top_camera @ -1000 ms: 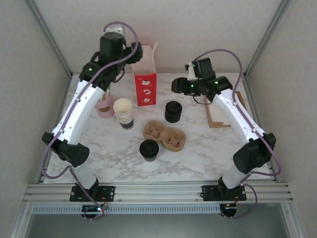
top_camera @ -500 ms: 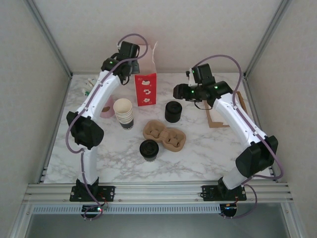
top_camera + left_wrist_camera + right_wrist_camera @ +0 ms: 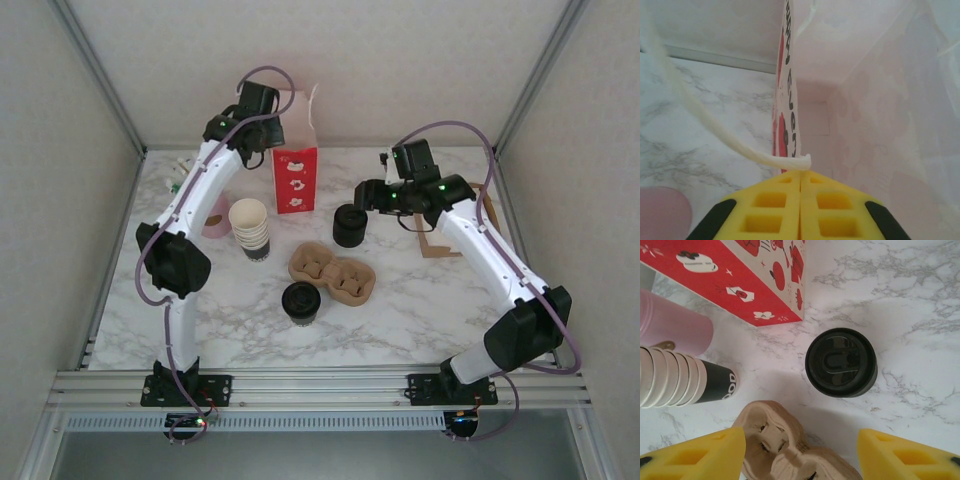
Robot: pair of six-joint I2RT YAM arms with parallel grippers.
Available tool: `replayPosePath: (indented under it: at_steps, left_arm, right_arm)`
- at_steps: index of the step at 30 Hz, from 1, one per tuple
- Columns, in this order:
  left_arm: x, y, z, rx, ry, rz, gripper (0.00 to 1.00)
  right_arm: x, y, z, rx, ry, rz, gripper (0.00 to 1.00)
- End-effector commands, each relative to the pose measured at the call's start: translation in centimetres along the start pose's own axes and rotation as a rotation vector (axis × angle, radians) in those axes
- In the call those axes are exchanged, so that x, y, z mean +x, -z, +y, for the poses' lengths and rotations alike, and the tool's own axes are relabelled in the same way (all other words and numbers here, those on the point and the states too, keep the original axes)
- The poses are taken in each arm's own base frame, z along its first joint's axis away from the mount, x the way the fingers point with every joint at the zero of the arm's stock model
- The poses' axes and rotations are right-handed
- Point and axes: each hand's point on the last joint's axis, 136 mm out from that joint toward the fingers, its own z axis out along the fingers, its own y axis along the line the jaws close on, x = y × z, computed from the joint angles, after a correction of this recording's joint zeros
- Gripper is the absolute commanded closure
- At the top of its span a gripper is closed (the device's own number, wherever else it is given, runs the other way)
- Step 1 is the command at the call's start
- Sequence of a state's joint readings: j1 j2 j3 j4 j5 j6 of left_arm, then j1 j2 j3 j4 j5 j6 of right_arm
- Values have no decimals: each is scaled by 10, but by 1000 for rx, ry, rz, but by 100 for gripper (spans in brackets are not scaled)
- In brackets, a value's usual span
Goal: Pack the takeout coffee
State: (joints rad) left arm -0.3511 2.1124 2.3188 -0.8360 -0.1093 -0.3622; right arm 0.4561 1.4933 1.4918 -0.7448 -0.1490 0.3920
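- The takeout coffee (image 3: 300, 302) stands upright, well apart from both sets of jaws, across the cardboard carrier (image 3: 332, 272) from my right gripper (image 3: 368, 196).
- I judge it light and thin-walled, easy to crush or slosh: hold it gently around the wall below the lid.
- The right jaws stand released above the stack of lids (image 3: 841, 362).
- My left gripper (image 3: 800, 176) is clenched at the red bag (image 3: 294, 170) rim, with the cord handle (image 3: 715, 130) at its tips; a second ago it gaped higher up near the bag.

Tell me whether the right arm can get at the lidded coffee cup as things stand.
Probably yes: the right claw is open, and the coffee cup stands beside the carrier with nothing above it.
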Motion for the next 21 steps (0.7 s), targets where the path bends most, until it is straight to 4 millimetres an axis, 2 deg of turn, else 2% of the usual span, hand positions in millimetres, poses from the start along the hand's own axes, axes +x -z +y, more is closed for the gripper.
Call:
replayPosePath:
  at_steps: [1,4,10,21]
  left_arm:
    - [-14,0,-17,90,60,-26,96]
    - [-14,0,-29,139,80,-21,100]
    - [-9,3,-59,225,107,-15,100]
    - [-19,16,-104,358,242,-66,100]
  right_arm:
    - [-3,11,-2,10,7,-39,39]
    - [-1,12,-5,12,3,-38,39]
    - [-2,16,-8,14,-1,-47,39]
    - [3,25,-21,22,-23,-60,39]
